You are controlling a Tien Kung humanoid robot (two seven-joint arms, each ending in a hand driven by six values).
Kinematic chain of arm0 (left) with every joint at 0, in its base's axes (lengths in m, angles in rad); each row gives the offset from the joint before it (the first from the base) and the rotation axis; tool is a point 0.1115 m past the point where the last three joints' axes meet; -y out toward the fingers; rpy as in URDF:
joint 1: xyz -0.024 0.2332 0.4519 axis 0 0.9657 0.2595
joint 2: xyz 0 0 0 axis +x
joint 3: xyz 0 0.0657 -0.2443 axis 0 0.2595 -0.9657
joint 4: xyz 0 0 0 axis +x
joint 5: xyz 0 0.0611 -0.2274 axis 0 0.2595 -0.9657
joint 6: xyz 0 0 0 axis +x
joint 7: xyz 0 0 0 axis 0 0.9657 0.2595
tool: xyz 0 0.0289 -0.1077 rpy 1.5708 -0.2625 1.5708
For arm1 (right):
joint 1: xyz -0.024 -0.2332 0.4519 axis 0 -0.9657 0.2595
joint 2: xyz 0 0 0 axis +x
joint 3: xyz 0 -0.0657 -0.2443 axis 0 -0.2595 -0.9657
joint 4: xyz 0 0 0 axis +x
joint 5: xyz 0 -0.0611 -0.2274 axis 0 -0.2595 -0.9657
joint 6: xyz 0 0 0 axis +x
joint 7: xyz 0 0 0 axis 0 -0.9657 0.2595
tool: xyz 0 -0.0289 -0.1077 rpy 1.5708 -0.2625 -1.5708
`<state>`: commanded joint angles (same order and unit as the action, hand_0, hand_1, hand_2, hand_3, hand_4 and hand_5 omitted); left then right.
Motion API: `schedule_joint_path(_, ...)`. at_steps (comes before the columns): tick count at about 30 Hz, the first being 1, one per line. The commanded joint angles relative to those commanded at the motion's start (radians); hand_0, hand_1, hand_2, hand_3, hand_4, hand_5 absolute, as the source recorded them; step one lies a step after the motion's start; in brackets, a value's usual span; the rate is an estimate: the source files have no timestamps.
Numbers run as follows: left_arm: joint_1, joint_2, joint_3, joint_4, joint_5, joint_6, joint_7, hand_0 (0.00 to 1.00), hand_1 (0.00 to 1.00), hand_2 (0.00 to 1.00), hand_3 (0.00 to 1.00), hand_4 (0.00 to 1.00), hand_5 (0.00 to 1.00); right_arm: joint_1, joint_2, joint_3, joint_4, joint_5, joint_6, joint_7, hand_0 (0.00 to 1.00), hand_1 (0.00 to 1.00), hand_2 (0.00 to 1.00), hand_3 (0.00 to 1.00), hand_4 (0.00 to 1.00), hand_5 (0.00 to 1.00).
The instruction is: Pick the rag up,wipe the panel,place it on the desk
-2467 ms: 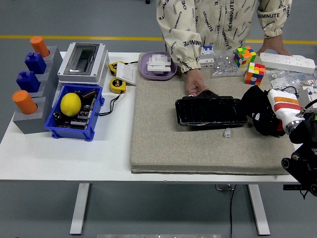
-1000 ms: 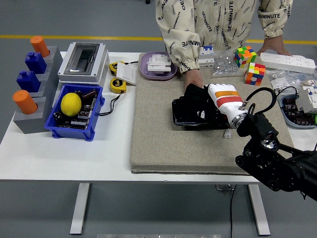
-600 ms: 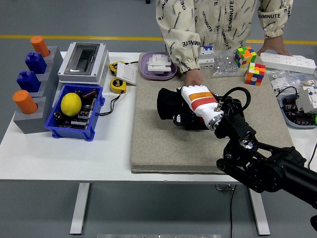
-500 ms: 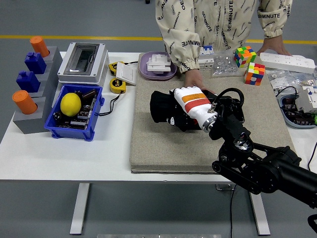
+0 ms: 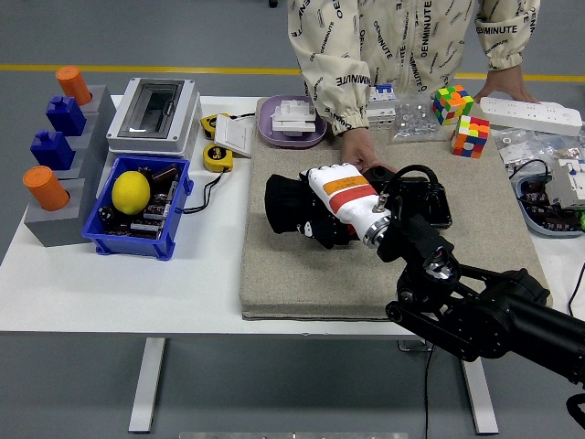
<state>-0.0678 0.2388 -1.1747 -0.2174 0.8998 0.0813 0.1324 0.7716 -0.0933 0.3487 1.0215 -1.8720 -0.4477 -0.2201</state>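
My right hand [image 5: 309, 212], white-backed on a black arm, is shut on the black rag [image 5: 287, 207]. It holds the rag on the grey mat [image 5: 283, 274], at or just past the left end of the black panel [image 5: 428, 198]. My arm covers most of the panel, so only its right part shows. A person stands at the far side with one hand [image 5: 358, 152] at the panel's far edge. The rag hides my fingertips.
A blue bin [image 5: 175, 212] holding a lemon [image 5: 131, 192] stands at the left, with a grey switch box [image 5: 152, 114] behind it. A yellow tape measure [image 5: 218, 157], a purple tray [image 5: 291, 122], two colour cubes [image 5: 470, 135] and a white power strip [image 5: 530, 114] line the far side.
My right hand has swept left with the rag, from the panel's right end across its top to its left end. The person's hand has stayed at the far edge.
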Motion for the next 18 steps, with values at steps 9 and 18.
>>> schedule_joint_path(9,-0.001,-0.002,-0.007,-0.002,0.002,0.0,0.0,0.651,0.661,0.695,0.58,0.68,0.447,-0.033,-0.09,0.032,-0.027,-0.001,0.002,-0.001,0.37,0.456,0.508,0.528,0.878,0.236)
schedule_joint_path(18,0.0,-0.005,-0.018,-0.002,0.005,0.0,0.0,0.651,0.663,0.695,0.581,0.68,0.447,-0.077,-0.194,0.09,-0.067,0.004,0.002,-0.001,0.37,0.456,0.508,0.528,0.878,0.236)
